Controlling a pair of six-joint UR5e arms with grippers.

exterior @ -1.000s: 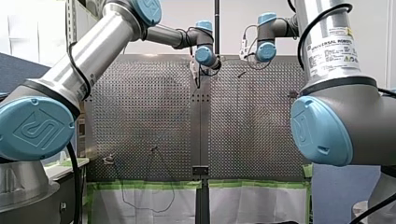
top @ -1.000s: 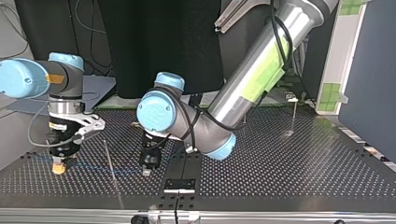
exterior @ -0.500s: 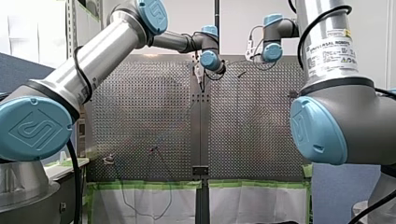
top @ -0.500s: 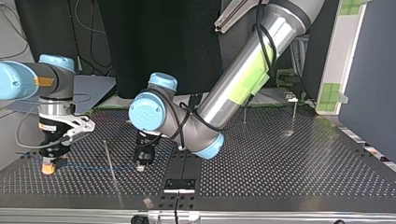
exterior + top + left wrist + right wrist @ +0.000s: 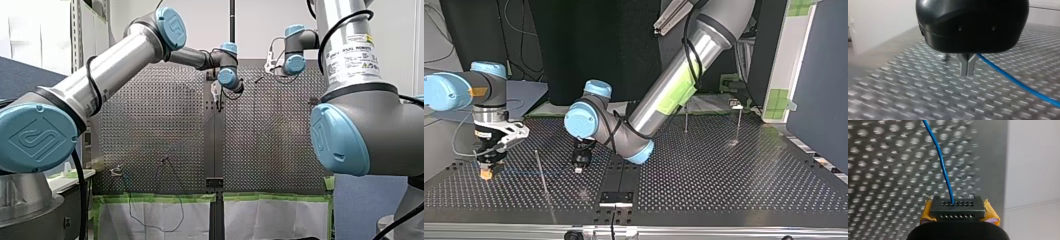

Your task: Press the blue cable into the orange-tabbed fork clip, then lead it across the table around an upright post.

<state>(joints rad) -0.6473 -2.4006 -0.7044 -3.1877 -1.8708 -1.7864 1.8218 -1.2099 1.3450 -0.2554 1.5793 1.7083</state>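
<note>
1. Of the left gripper [image 5: 967,71], the metal fingers were closed together on the cable [image 5: 1010,78], which left them sideways and ran low over the table [image 5: 910,95].
2. On the right gripper [image 5: 958,208], the yellow pads were clamped on the two sides of a dark block with rows of holes, from which the cable led straight out ahead of them.
3. The post [image 5: 540,167] was a thin upright. In the top view the left gripper stood just beside it on one side and the right gripper further off on the opposite side. Both had their tips down near the table.
4. The cable was strung between the two grippers and crossed the post low down. Whether it passed in front or behind, or touched, could not be told.
5. The far posts [image 5: 686,119] stood well apart from the post, beyond the left arm.
6. The clip could not be made out in any view, so the cable's seating in it was unconfirmed.
7. Progress, as a judgement: the routing stage was under way, with the cable strung between the two grippers beside the post. No bend around the post showed. Leading the cable around the post and releasing it were left to do.
</note>
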